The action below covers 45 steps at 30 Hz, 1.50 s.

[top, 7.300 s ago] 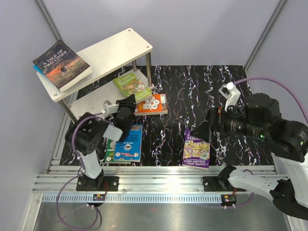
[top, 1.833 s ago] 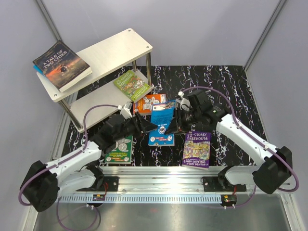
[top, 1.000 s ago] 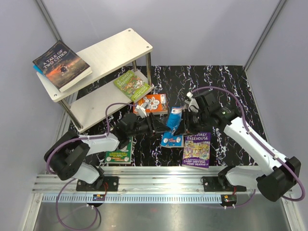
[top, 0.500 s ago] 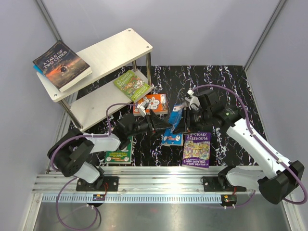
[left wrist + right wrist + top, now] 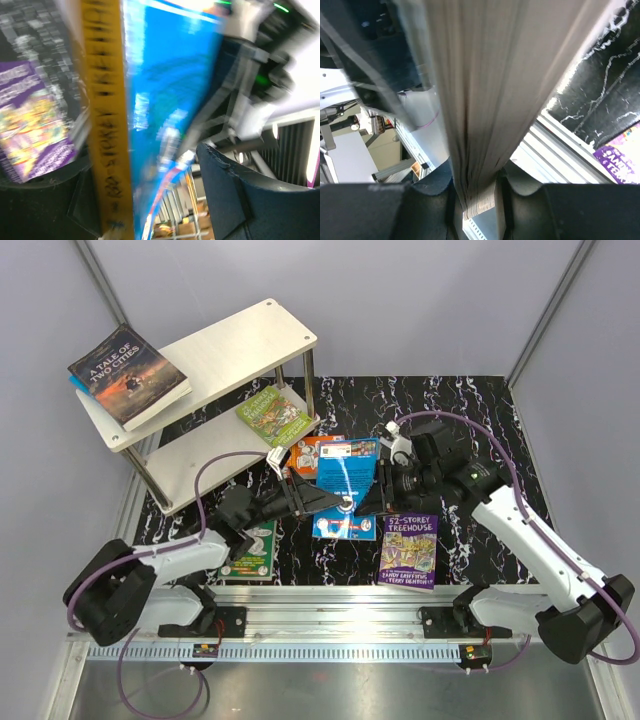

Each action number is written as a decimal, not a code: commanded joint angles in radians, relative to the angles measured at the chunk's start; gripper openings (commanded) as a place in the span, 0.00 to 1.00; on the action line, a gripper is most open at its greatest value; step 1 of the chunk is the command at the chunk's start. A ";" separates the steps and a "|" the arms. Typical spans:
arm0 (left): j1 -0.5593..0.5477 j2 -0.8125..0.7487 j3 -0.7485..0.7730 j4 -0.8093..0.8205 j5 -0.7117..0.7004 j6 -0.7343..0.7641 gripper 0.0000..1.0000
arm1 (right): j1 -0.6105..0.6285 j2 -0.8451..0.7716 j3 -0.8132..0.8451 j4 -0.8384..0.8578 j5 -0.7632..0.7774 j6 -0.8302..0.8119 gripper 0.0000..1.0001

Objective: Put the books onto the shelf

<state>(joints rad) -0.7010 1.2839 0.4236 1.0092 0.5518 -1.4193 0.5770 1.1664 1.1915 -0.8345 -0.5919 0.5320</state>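
Far right of mat bare, open passage there. On top board the right half is free; dark book takes the left end. Toward lower board: orange book, green book and post in the way. Mid-mat, blue book held tilted blocks the centre.

Back wall and both side walls: plain pale grey panels. 2 slanted metal struts run up the rear corners. Tabletop is covered by a black mat with white marble veining. Aluminium rails line the near edge; below them lies a shiny steel sheet. Light is even and diffuse, with soft glare on the rails.
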 commanded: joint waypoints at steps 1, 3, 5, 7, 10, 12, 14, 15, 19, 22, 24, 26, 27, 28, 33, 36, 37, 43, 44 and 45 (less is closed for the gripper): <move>-0.009 -0.084 0.009 0.137 0.063 0.006 0.69 | 0.014 0.003 0.057 0.097 -0.019 -0.015 0.00; -0.008 -0.103 0.004 0.138 0.060 0.000 0.69 | 0.014 0.004 0.053 0.103 -0.023 -0.012 0.00; -0.002 -0.119 0.000 0.138 0.062 -0.001 0.64 | 0.012 0.007 0.045 0.112 -0.031 -0.004 0.00; 0.001 -0.136 0.000 0.108 0.063 0.003 0.57 | 0.014 0.009 0.042 0.117 -0.036 0.000 0.00; 0.005 -0.173 0.009 0.010 0.066 0.039 0.40 | 0.014 0.007 0.039 0.120 -0.034 0.003 0.00; 0.005 -0.205 0.024 -0.102 0.065 0.083 0.30 | 0.012 0.004 0.036 0.118 -0.032 0.003 0.00; 0.006 -0.244 0.043 -0.196 0.047 0.141 0.21 | 0.014 -0.002 0.030 0.114 -0.025 0.003 0.00; 0.006 -0.257 0.047 -0.295 0.036 0.163 0.16 | 0.012 -0.007 0.030 0.114 -0.020 0.002 0.00; 0.005 -0.337 0.076 -0.565 -0.064 0.281 0.00 | 0.012 -0.017 0.026 0.092 0.015 -0.006 0.00; 0.005 -0.360 0.096 -0.777 -0.203 0.315 0.00 | 0.009 -0.014 0.036 0.051 0.061 -0.010 0.34; 0.008 -0.359 0.099 -0.871 -0.313 0.309 0.00 | 0.001 -0.004 0.052 -0.009 0.086 -0.020 0.74; 0.014 -0.344 0.093 -0.870 -0.349 0.292 0.00 | -0.011 0.001 0.086 -0.052 0.124 -0.026 1.00; 0.027 -0.334 0.093 -0.842 -0.355 0.290 0.00 | -0.014 0.001 0.097 -0.087 0.129 -0.035 1.00; 0.032 -0.309 0.099 -0.847 -0.362 0.290 0.00 | -0.019 0.001 0.118 -0.104 0.139 -0.038 1.00; 0.113 -0.233 0.162 -0.800 -0.366 0.339 0.00 | -0.020 -0.028 0.172 -0.193 0.164 -0.066 1.00; 0.190 -0.190 0.175 -0.700 -0.351 0.333 0.00 | -0.020 -0.042 0.174 -0.213 0.176 -0.079 1.00; 0.210 -0.164 0.178 -0.678 -0.343 0.315 0.00 | -0.020 -0.042 0.175 -0.219 0.179 -0.082 1.00; 0.328 -0.026 0.247 -0.482 -0.237 0.277 0.00 | -0.020 -0.033 0.183 -0.253 0.199 -0.116 1.00; 0.336 -0.009 0.253 -0.465 -0.227 0.270 0.00 | -0.022 -0.027 0.181 -0.255 0.201 -0.119 1.00; 0.351 0.027 0.256 -0.402 -0.222 0.263 0.00 | -0.020 -0.024 0.183 -0.256 0.201 -0.127 1.00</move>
<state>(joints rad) -0.3740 1.2682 0.6037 0.3252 0.2626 -1.1347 0.5617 1.1389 1.3357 -1.0676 -0.4179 0.4446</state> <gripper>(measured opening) 0.278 0.994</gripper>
